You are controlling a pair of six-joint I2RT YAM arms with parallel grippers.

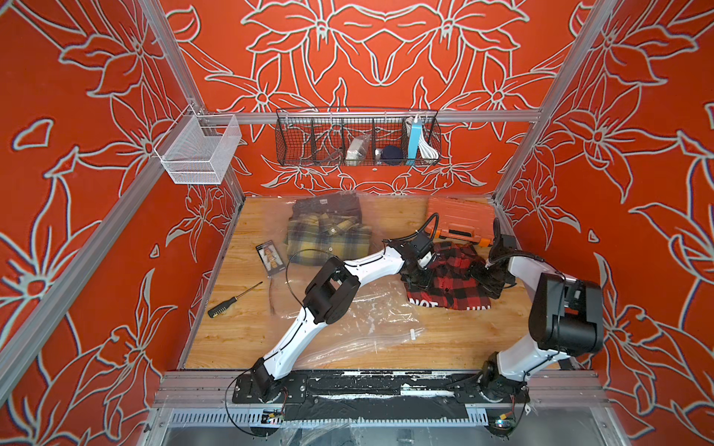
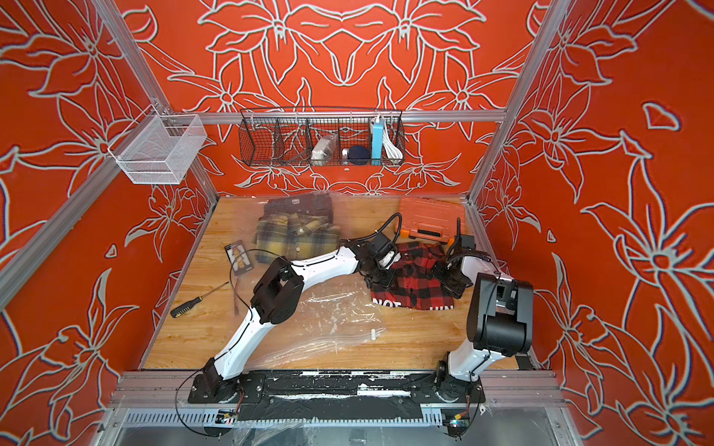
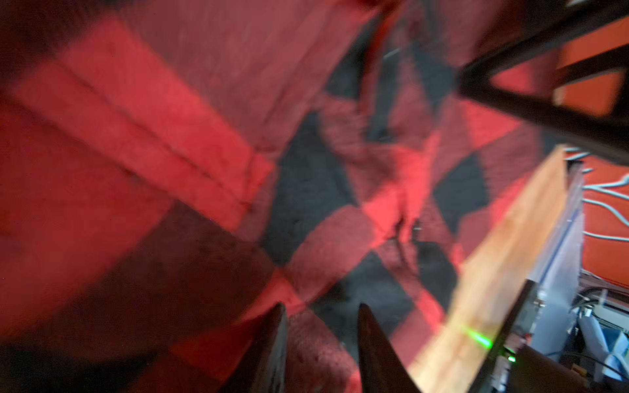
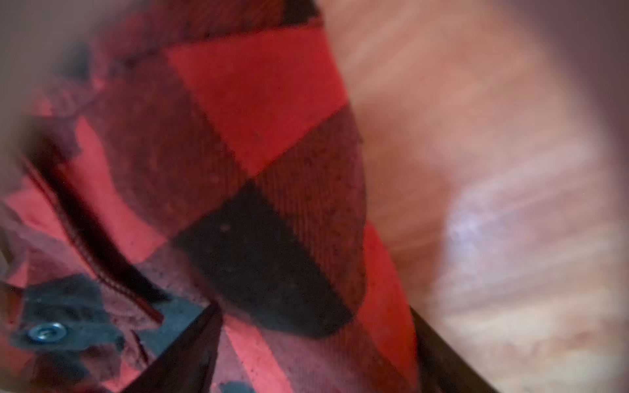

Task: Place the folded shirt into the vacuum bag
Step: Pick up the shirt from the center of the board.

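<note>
The left gripper [image 1: 418, 276] sits at the left edge of the folded shirt [image 1: 450, 278]. Its 2 dark fingers [image 3: 272, 343] stand a narrow way apart with plaid cloth in the gap, and I cannot tell whether they pinch it. The right gripper [image 1: 485, 280] is at the shirt's right edge, its jaws wide apart and straddling a rounded fold of the cloth, not clamped.

The shirt is soft, fuzzy red-and-black check, a flat rectangle on the wooden table [image 1: 239, 340], right of centre. The vacuum bag [image 1: 367, 316], 1 clear crinkly sheet, lies just left of it and stretches from near to far. At its far end are 1 yellow plaid shirt [image 1: 328, 235] and 1 dark garment [image 1: 328, 204].

Also here are 1 ribbed orange case [image 1: 459, 222], 1 screwdriver [image 1: 233, 295] and 2 wire baskets, black [image 1: 357, 137] and white [image 1: 199, 148].
</note>
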